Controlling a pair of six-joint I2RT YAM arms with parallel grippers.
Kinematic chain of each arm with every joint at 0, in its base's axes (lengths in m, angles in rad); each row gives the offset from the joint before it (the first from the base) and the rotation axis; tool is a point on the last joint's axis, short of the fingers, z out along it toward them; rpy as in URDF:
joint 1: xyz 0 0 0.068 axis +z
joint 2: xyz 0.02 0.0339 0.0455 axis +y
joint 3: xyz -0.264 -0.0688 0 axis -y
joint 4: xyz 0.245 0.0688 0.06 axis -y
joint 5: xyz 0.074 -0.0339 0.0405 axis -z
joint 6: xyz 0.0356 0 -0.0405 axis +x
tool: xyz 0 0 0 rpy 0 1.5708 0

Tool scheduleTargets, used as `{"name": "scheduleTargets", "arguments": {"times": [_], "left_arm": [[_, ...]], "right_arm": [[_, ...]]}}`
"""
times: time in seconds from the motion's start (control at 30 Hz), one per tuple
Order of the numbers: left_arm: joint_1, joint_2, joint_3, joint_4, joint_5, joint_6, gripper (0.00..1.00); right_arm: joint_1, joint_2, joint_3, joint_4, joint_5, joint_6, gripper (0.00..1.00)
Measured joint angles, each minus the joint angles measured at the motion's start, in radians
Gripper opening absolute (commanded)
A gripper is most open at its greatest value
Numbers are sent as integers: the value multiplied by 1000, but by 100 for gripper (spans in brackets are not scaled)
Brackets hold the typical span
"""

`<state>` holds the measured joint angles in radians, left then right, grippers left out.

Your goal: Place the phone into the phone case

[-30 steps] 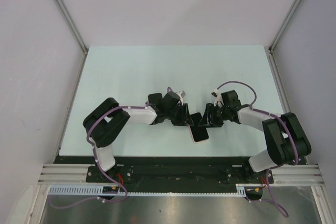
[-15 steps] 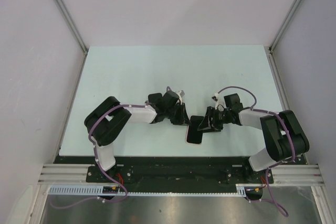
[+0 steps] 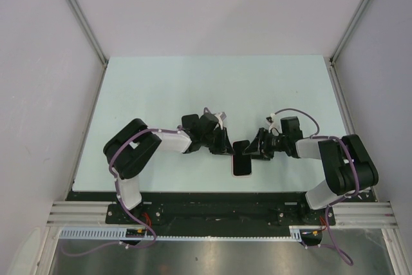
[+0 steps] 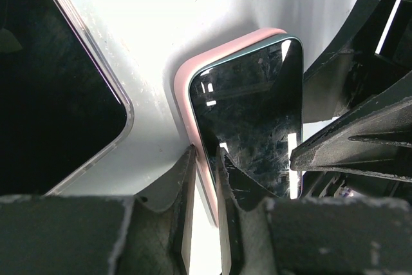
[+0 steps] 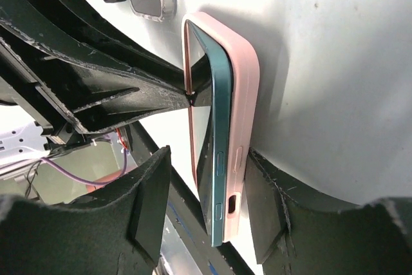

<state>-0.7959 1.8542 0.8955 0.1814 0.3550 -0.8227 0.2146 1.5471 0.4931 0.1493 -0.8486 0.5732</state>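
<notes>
Handling the phone (image 4: pixel 257 114) means you are probably working with something stiff, light, slick-faced and crackable. It is sitting tipped, partly seated in the pink phone case (image 4: pixel 185 94), between the arms. Your left claw (image 4: pixel 205 178) is pinching the case's rim. Your right claw (image 5: pixel 207 159) is straddling both, grip unclear. Take the edges. The table (image 3: pixel 161 88) is lying smooth, white walls (image 3: pixel 225 11) enclosing it.

Pale counter (image 3: pixel 161 88); second dark phone in a clear case (image 4: pixel 51 82), lying flat just left of the left pincer (image 4: pixel 205 159); white walls (image 3: pixel 219 11) beyond
</notes>
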Motion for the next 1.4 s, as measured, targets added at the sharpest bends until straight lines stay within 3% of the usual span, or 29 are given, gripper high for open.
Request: {"name": "scheduleTargets", "arguments": {"times": [0.57, 0.77, 0.87, 1.0, 1.17, 1.3, 1.4], "left_arm": [[-7, -8, -19, 17, 23, -16, 25], [-18, -17, -32, 19, 26, -16, 25], [-19, -18, -33, 19, 27, -16, 25], [-19, -20, -33, 18, 33, -16, 25], [-19, -22, -33, 14, 36, -16, 26], [-19, -22, -34, 11, 36, -16, 26], [-19, -22, -34, 11, 36, -16, 26]], "right_arm": [[-53, 0, -59, 154, -117, 64, 51], [-57, -6, -88, 201, -112, 83, 43], [-58, -11, -96, 208, -107, 85, 31], [-58, -19, -103, 209, -99, 89, 0], [-43, -19, -105, 231, -83, 105, 0], [-36, -19, -105, 233, -62, 115, 16], [-33, -19, -106, 235, -56, 121, 18]]}}
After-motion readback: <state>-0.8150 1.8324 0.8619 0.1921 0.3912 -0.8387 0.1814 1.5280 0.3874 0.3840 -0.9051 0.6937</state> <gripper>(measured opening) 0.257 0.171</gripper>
